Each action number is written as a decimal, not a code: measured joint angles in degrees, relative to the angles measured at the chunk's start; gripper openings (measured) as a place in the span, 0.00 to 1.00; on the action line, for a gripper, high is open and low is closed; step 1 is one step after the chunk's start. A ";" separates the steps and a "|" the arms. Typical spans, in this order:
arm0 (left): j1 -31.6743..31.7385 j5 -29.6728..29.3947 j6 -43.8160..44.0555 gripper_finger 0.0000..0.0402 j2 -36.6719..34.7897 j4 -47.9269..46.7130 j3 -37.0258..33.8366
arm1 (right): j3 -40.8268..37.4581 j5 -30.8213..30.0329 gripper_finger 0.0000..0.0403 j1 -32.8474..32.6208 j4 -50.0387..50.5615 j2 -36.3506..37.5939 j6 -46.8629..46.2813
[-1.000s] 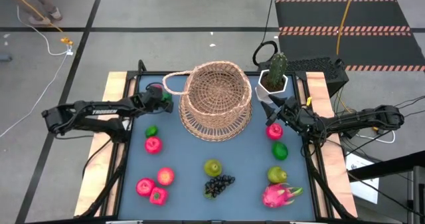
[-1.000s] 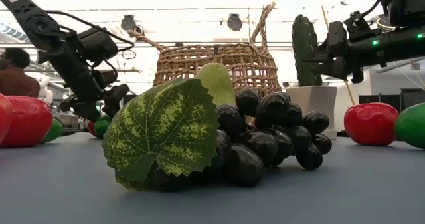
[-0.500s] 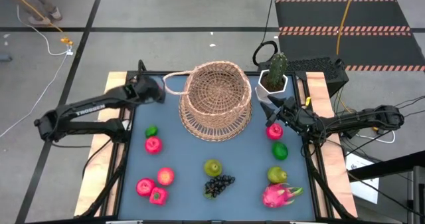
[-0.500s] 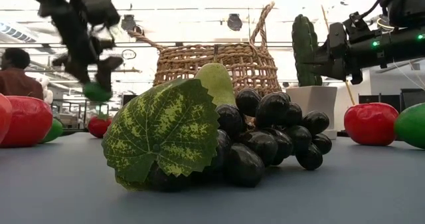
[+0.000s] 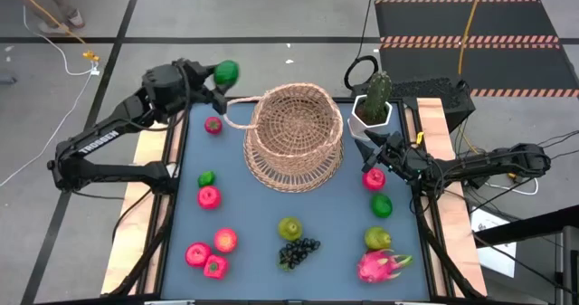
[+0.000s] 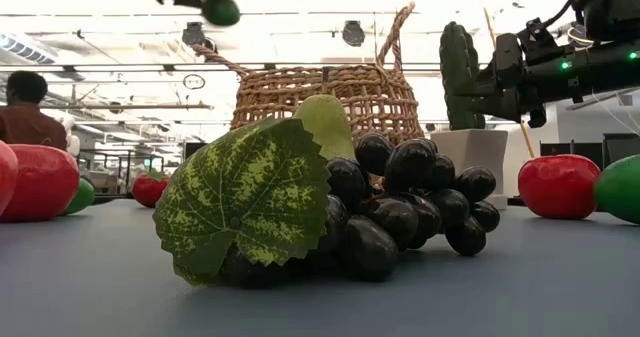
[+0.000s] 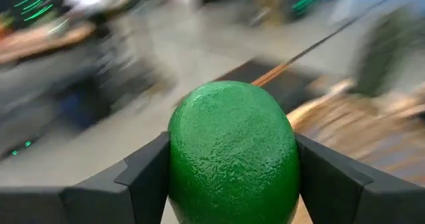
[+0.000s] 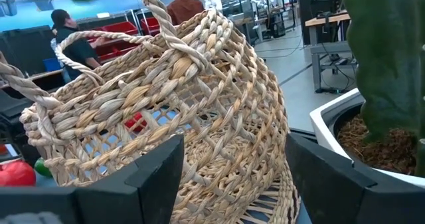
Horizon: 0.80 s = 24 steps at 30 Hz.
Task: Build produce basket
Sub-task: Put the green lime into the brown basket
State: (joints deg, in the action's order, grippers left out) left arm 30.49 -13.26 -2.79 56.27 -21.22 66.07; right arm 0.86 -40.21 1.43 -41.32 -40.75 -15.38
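High view: left end effector (image 5: 215, 77) grasps a green lime (image 5: 226, 71), raised above the worktop's (image 5: 262, 214) far-left corner, just beside the basket's (image 5: 296, 135) loop handle (image 5: 237, 113). Carry the lime sideways until it is centred over the basket, clear of the handle, then lower before letting go, so it cannot bounce out. Right end effector (image 5: 373, 147) waits with fingers spread, empty, beside the cactus pot (image 5: 373, 112). Remaining produce lies on the worktop.
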 joint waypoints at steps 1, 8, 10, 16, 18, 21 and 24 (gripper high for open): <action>-0.58 3.92 -0.18 0.67 0.81 2.73 0.04 | 0.00 0.00 0.63 0.00 -0.02 0.00 -0.02; -7.44 10.28 -0.52 0.67 16.02 13.19 -0.10 | 0.00 -0.11 0.63 0.00 -1.46 0.00 -0.02; -9.14 10.31 -0.32 0.67 21.18 15.93 -0.26 | 0.00 -0.11 0.63 0.00 -2.43 0.01 -0.03; -12.18 10.31 0.14 0.67 30.73 19.79 -0.11 | 0.00 -0.07 0.63 0.00 -3.19 0.02 -0.46; -12.32 10.30 0.23 0.67 32.58 19.15 -0.13 | 0.00 -0.07 0.63 0.00 -3.21 0.02 -0.46; -12.04 10.23 0.00 0.68 34.39 17.76 -0.09 | 0.00 -0.17 0.63 0.00 -3.61 0.02 -0.41; -11.66 9.75 0.64 0.68 35.69 15.84 -0.11 | 0.00 -0.10 0.63 0.00 -3.83 0.02 -0.50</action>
State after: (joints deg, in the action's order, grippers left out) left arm 18.83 -3.51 -2.16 91.96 -5.39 65.95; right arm 0.86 -40.31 1.43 -45.15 -40.73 -15.88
